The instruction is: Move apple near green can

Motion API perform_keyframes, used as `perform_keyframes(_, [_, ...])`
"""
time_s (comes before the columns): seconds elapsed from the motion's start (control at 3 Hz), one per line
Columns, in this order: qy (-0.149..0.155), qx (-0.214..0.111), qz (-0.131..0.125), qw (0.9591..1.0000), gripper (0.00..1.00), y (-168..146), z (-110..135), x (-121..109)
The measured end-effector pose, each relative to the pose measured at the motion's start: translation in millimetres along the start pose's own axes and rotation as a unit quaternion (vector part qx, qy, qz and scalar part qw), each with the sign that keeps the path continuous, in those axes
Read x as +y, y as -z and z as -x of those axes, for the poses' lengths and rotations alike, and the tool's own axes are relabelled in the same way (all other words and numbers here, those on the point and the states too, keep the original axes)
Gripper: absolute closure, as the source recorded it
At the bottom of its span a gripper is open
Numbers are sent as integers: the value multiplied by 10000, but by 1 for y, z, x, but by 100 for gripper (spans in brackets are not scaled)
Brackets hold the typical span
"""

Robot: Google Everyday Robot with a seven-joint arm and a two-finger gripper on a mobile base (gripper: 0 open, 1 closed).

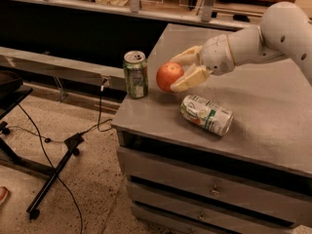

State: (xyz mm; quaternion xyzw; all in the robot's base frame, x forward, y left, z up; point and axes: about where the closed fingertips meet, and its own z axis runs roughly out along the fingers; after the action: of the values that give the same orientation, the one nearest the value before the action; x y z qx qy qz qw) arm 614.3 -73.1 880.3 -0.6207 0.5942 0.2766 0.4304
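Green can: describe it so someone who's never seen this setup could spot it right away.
Find the grey drawer cabinet; the green can stands upright near the front left corner of its top. Just right of it the gripper is letting go of the apple, and further right a white-silver can lies on its side. The green can is the only upright one, dark green with a silver top.

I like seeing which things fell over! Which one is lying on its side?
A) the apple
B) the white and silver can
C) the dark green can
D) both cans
B: the white and silver can lies on its side on the table. The green can stands upright, and the gripper is letting go of the apple beside the green can, not touching it.
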Motion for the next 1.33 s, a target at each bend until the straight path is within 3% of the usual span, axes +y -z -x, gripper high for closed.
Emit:
perform_keyframes(0.33, [4,-9,31,10000,57,-4,1,1])
perform_keyframes(1.0, [10,-22,77,10000,11,-9,2,2])
perform_keyframes(1.33, [13,-28,97,9999,0,-11,2,2])
